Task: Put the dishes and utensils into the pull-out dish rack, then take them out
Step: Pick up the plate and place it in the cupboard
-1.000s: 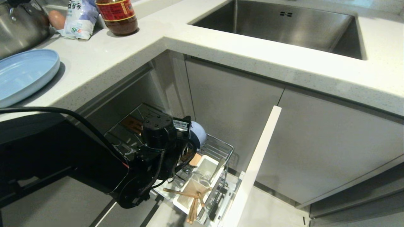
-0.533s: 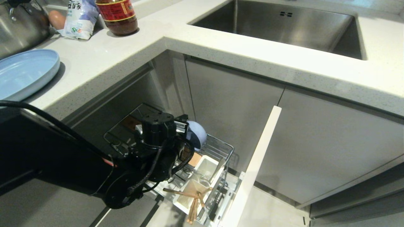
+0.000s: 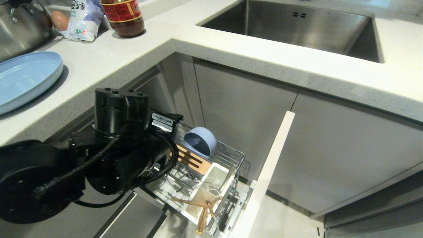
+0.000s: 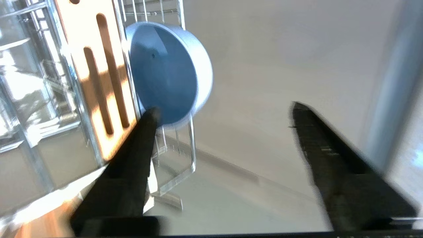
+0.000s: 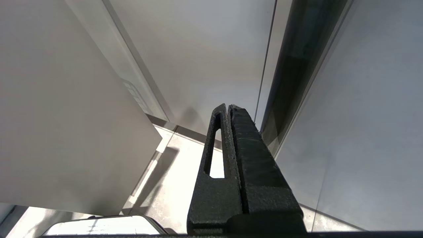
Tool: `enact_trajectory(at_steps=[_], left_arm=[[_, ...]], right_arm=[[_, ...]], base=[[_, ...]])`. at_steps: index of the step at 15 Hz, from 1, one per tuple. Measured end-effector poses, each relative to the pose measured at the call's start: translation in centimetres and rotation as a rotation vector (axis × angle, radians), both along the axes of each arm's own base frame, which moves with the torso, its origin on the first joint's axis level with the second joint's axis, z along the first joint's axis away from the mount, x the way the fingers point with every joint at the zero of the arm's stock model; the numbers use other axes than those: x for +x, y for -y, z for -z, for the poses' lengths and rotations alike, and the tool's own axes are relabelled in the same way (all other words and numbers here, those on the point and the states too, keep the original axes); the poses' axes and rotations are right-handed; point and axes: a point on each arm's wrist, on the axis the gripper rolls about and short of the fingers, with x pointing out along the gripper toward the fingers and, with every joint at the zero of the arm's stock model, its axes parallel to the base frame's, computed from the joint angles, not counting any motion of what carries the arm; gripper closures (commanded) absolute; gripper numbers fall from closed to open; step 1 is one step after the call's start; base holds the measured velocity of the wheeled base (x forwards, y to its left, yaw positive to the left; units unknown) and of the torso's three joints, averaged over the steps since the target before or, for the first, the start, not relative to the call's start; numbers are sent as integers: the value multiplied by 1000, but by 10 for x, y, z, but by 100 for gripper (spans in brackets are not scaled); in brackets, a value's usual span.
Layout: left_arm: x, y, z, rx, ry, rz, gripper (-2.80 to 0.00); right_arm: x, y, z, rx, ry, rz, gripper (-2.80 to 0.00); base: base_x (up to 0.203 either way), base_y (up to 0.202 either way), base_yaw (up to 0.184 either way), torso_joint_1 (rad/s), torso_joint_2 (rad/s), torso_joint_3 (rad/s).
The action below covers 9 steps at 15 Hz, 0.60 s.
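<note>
1. Left gripper (image 4: pixel 224 109) is being held with its two black fingers (image 4: pixel 132 158) spread wide apart, nothing being gripped between them; in the left wrist view one fingertip is being seen just in front of the bowl's lower rim, though contact cannot be told.
2. Right gripper (image 5: pixel 228 109) is being kept pressed shut and empty, parked down by the pale cabinet fronts and away from the rack.
3. Pale blue bowl (image 3: pixel 200 141) is being propped on its side at the far end of the pull-out dish rack (image 3: pixel 231 155), its hollow being turned toward the slotted wood strip (image 3: pixel 192 159).
4. Wooden chopsticks (image 3: pixel 201 216) are being held in the white utensil cup (image 3: pixel 211 190) at the near end of the rack, their lower ends sticking out past the cup; metal cutlery is being glimpsed in the same cup, but which pieces cannot be told.
5. Pale blue plate (image 3: pixel 26 77) is being left flat on the countertop (image 3: pixel 231 43), at the head view's left edge, well apart from the rack.
6. Behind the plate, a steel pot (image 3: pixel 19 26), an egg (image 3: pixel 60 19), a white packet (image 3: pixel 84 19) and a brown jar (image 3: pixel 123 16) are being seen; a steel sink (image 3: pixel 297 29) is being shown further right.
</note>
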Motion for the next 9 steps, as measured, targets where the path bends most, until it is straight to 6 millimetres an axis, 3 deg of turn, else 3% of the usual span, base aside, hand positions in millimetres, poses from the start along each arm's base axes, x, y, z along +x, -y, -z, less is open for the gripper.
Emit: enact_trajectory(at_steps=[5,9], left_arm=[[-45,-22,-53,16,107,86,0],[-78,-53,-117,134,359,128,0]], right_arm=[[0,0,0,0,0,0,0],[0,0,0,0,0,0,0]], base=[[0,0,0,0,0,0],[0,0,0,0,0,0]])
